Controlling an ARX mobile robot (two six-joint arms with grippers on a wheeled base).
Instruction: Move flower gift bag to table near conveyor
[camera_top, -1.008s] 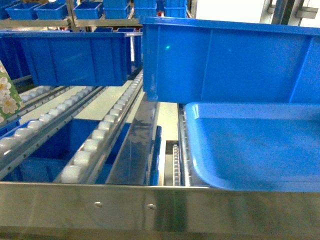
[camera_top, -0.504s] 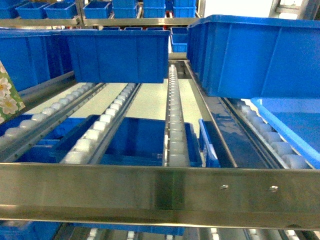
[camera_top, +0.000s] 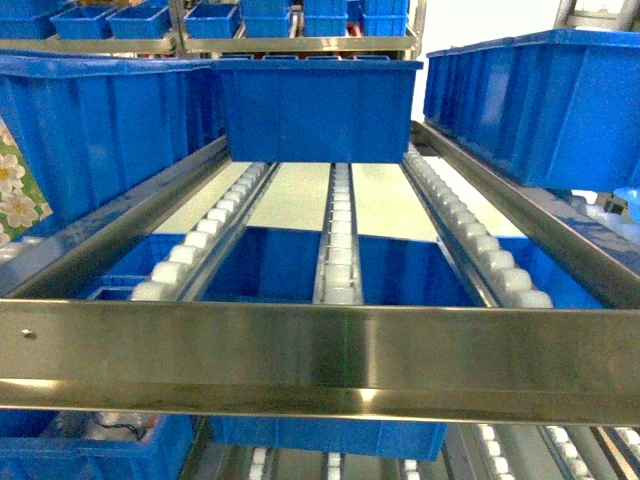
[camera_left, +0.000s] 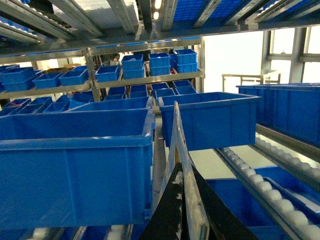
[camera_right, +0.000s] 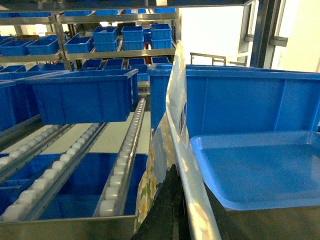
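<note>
Above the conveyor (camera_top: 340, 235), each gripper pinches its own flower gift bag (camera_right: 175, 125) upright.

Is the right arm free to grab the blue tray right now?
Probably not. Its fingers look shut on the bag, whose edge stands up right beside the tray. It would likely have to let the bag go first.
</note>
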